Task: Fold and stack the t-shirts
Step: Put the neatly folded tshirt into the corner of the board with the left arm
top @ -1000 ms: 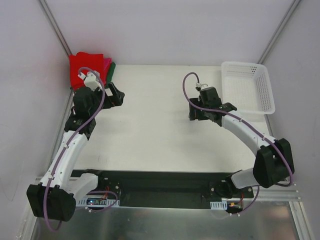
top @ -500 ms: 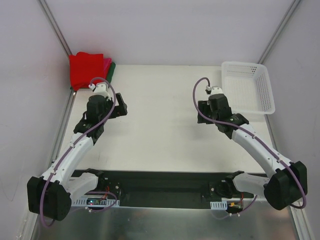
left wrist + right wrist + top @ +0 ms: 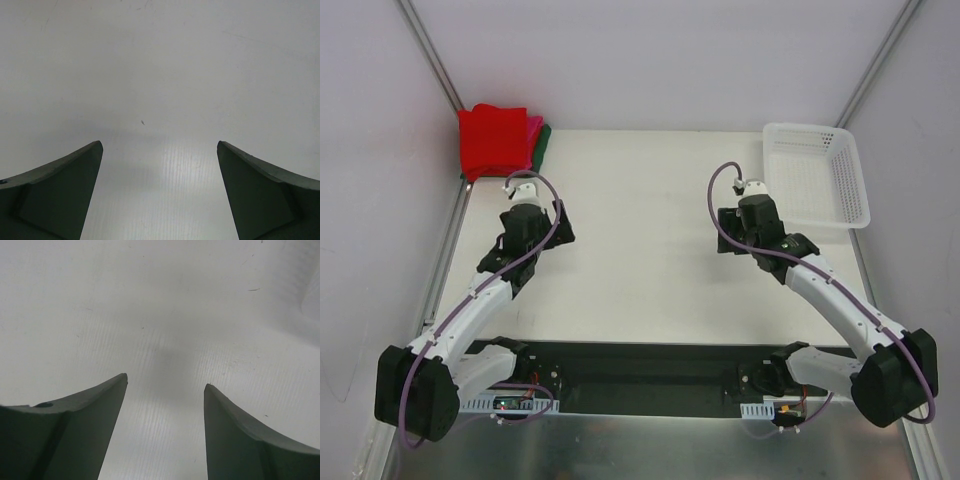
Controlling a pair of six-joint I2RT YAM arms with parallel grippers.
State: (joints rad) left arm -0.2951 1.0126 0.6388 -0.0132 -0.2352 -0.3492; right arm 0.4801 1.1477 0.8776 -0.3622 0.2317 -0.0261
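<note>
The t-shirts lie folded in a stack at the table's far left corner: a bright red one (image 3: 492, 140) on top, with a magenta pink edge (image 3: 534, 125) and a dark green edge (image 3: 542, 146) showing beneath. My left gripper (image 3: 533, 238) (image 3: 160, 147) hangs over bare table a little nearer than the stack, open, with nothing between its fingers. My right gripper (image 3: 763, 238) (image 3: 166, 382) points down at bare table just left of the basket, also open and holding nothing.
A white lattice basket (image 3: 817, 175) stands at the far right of the white table (image 3: 640, 270). Grey walls close in the left and right sides. The arms' black base rail runs along the near edge.
The left arm has drawn back toward the near edge. The left gripper moved away from the stack; the right gripper shifted right, closer to the basket. Both stayed open.
</note>
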